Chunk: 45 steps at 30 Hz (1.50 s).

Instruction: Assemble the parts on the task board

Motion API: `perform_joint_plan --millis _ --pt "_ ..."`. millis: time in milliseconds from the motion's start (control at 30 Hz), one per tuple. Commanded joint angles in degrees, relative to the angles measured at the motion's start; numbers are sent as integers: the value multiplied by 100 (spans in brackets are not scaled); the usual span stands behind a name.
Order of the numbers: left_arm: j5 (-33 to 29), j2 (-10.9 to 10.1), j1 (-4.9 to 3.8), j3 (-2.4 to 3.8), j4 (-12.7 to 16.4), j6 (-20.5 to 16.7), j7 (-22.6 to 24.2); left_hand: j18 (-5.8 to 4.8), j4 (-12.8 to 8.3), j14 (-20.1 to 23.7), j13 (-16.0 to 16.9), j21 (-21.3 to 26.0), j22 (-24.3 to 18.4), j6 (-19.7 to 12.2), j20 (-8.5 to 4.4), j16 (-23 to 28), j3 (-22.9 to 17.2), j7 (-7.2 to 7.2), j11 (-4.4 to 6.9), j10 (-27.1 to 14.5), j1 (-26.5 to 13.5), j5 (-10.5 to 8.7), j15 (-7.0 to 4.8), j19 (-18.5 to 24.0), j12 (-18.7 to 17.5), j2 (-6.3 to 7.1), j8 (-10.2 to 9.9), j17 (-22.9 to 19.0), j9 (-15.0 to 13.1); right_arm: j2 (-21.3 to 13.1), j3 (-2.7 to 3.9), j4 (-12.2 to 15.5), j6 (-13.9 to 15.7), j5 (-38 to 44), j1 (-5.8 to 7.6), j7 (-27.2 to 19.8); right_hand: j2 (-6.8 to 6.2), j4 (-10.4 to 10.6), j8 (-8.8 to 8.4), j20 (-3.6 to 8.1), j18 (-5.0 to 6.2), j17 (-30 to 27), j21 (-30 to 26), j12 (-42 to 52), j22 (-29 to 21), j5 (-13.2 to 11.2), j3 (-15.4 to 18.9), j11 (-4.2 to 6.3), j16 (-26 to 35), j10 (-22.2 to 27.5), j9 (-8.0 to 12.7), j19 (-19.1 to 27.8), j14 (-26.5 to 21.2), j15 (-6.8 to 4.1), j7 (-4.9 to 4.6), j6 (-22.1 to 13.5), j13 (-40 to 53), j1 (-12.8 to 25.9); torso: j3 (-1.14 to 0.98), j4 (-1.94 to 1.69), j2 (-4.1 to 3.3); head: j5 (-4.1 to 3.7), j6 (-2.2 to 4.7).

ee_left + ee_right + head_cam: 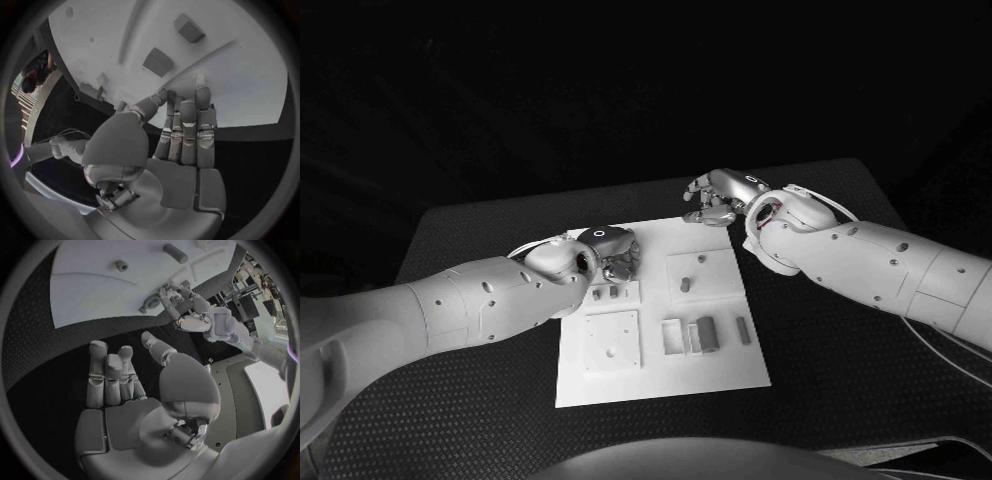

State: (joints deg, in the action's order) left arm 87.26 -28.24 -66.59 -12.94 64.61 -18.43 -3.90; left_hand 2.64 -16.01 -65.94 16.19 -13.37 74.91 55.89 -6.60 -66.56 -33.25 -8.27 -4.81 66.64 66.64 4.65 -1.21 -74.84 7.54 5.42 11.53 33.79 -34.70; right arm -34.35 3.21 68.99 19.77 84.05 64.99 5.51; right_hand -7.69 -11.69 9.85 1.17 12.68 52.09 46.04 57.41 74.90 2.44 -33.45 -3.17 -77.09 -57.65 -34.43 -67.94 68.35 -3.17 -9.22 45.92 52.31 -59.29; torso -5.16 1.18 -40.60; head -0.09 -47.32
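Parts (pixel 708 333) lay grouped on the task board (pixel 733 372), most of them near its middle and near edge, some in shallow recessed panels and two small pieces (pixel 685 285) set apart on the raised square nearer the far side; the layout looked like a staging of loose pieces beside the sockets meant to take them, though that is a judgement. The left hand (pixel 606 250) hung over the board's far left corner, its fingers (pixel 187 135) curled toward the thumb and close together, tips just above or touching the white surface; nothing was visible in its grasp, and it seemed poised to reach for a piece rather than carrying one. The right hand (pixel 718 198) sat at the board's far edge, over the black table (pixel 473 240) just beyond the plate, probably parked clear so the left had room. Its fingers (pixel 106 375) were half curled and a little apart, with an empty palm, holding no part as far as the wrist view showed.
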Motion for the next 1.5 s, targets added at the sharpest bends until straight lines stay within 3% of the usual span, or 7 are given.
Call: perform_joint_plan --millis 33,467,567,700,1500 --pt "83 28 94 -43 -17 286 -48 317 -21 -10 -7 -31 134 57 -47 -41 -22 12 -4 53 -2 -26 -38 -4 -32 -42 37 -2 11 1 2 9 -31 1 -2 -18 45 24 -25 22 232 6 -29 15 106 33 13 2 32 40 9 6 44 -1 -50 -5 -10 35 4 0 -1 -5 -5" --pt "117 23 112 -49 -14 157 -24 278 -41 -77 47 -11 119 194 -80 -84 -174 69 51 214 160 33 -91 17 -15 -123 125 -22 28 3 2 8 -31 -3 -2 -20 45 25 -25 23 232 6 -29 17 106 33 13 2 32 40 10 5 45 -1 -50 -4 -12 36 3 -1 -1 -8 -17" --pt "117 10 115 -49 -14 64 10 260 -47 -93 71 -5 117 212 -101 -94 -349 73 65 259 329 -118 -106 -2 -44 -163 142 -34 46 1 2 9 -36 -6 -2 -23 45 25 -25 23 232 6 -29 17 106 33 14 2 32 40 10 5 45 -1 -50 -4 -12 36 3 -2 0 -4 -16" --pt "117 -4 117 -49 -12 -12 39 251 -53 -125 106 -22 126 272 -123 -123 -430 95 89 342 417 -138 -128 -41 -38 -178 183 -33 44 -5 2 10 -35 -7 -2 -23 43 25 -25 23 232 6 -29 18 106 33 14 2 31 40 10 5 45 -1 -50 -4 -12 36 4 -2 1 -3 -13" --pt "-184 -190 116 -42 105 -515 363 218 -44 -258 182 -56 122 350 -184 -191 -551 134 133 453 475 -139 -176 -145 -97 -226 245 -38 33 -25 2 21 -19 -9 -2 -27 43 26 -24 23 232 7 -29 22 106 34 15 2 31 40 10 4 46 -2 -49 -3 -15 38 4 -1 2 -6 9"
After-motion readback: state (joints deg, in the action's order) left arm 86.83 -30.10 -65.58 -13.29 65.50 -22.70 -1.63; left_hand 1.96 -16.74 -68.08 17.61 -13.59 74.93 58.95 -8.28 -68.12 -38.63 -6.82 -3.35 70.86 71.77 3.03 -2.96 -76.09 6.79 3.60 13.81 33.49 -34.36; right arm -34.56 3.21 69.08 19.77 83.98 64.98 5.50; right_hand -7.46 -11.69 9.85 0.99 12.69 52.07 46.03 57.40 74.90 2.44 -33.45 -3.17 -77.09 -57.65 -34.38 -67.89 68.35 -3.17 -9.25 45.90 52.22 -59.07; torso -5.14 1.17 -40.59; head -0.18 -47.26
